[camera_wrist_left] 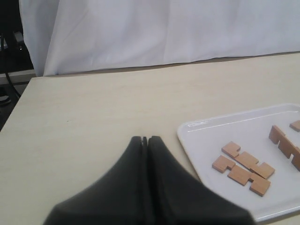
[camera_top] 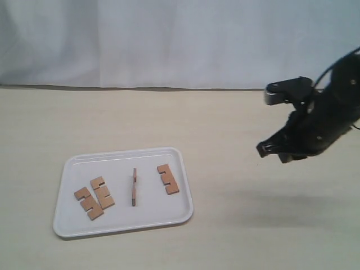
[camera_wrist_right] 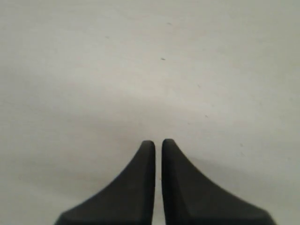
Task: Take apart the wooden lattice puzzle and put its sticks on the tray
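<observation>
White cloth [camera_top: 169, 39] hangs behind the pale counter [camera_top: 253, 225], and the white tray [camera_top: 152, 211] sits toward its left side. All four sticks lie on it, so the lattice puzzle is fully apart. Two flat sticks [camera_top: 94, 198] touch each other, a third stick [camera_top: 134, 187] stands on its edge in the middle, and the fourth stick [camera_top: 167, 179] lies flat nearer the right rim. They look light, stiff and thin. I'd pinch one across its long edges, and the standing one would likely topple at a nudge. The right fingers [camera_wrist_right: 140, 178] hang in the air well apart from the tray, all but together and empty. The left fingers [camera_wrist_left: 131, 164] are pressed together, holding nothing.
</observation>
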Available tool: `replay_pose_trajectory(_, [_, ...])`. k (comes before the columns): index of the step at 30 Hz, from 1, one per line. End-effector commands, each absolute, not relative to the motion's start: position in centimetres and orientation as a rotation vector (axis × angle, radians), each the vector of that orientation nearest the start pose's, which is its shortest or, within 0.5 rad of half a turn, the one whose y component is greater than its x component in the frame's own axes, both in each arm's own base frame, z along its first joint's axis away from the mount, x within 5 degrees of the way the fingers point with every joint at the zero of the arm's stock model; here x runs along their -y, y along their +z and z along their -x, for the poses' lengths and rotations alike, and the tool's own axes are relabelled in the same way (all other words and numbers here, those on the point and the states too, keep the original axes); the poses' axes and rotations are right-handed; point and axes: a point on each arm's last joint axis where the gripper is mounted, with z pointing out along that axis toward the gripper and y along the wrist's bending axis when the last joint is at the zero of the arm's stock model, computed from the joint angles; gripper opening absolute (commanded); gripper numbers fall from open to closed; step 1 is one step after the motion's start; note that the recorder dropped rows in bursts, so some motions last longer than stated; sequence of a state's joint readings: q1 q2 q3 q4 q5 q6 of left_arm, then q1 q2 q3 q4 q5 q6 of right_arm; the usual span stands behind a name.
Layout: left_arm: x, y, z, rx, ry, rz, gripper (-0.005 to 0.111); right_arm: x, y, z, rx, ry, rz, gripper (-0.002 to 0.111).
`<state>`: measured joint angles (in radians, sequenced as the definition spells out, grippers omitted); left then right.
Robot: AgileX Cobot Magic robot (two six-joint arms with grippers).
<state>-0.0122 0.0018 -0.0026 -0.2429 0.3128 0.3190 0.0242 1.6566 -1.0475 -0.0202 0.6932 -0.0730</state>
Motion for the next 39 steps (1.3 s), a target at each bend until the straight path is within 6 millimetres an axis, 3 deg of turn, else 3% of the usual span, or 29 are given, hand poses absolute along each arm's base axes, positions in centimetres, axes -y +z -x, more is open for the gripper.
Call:
replay_pose_trajectory(1, [0.7,18.6,-5.4,-1.777,-0.012,-0.136,0.000,2.7,20.9,-29.2,-2.664,-0.052,-0.066,0.005])
replay_pose_trajectory(8, [0.7,18.6,-5.4,-1.777,-0.012,-0.136,0.000,2.9,25.0,-26.2,-2.496,-0.059,-0.119,0.005])
replay_pose_trajectory(14, [0.7,18.6,-5.4,-1.777,-0.012,-0.136,0.000,2.2,25.7,-21.8,-2.316,-0.046,-0.132,0.005])
replay_pose_trajectory(16, [0.7,18.6,-5.4,-1.777,-0.012,-0.136,0.000,2.1,26.3,-19.9,-2.215,-0.048,-0.131,0.005])
replay_pose_trajectory(19, [0.7,18.6,-5.4,-1.777,-0.012,-0.136,0.000,1.6,28.5,-15.0,-1.956,-0.074,-0.098,0.005])
replay_pose_trajectory(22, [0.7,18.6,-5.4,-1.777,-0.012,-0.136,0.000,1.2,28.1,-11.5,-1.809,-0.037,-0.131,0.005])
replay_pose_trajectory(23, [0.7,18.6,-5.4,-1.777,-0.012,-0.136,0.000,0.9,27.8,-9.5,-1.710,-0.028,-0.135,0.005])
replay_pose_trajectory(27, [0.7,18.6,-5.4,-1.777,-0.012,-0.136,0.000,0.5,28.1,-5.7,-1.495,-0.031,-0.116,0.005])
replay_pose_trajectory(32, [0.7,18.6,-5.4,-1.777,-0.012,-0.136,0.000,0.2,28.4,-3.5,-1.387,0.017,-0.137,0.005])
replay_pose_trajectory(39, [0.7,18.6,-5.4,-1.777,-0.012,-0.136,0.000,0.2,28.2,-3.5,-1.420,0.013,-0.135,0.005])
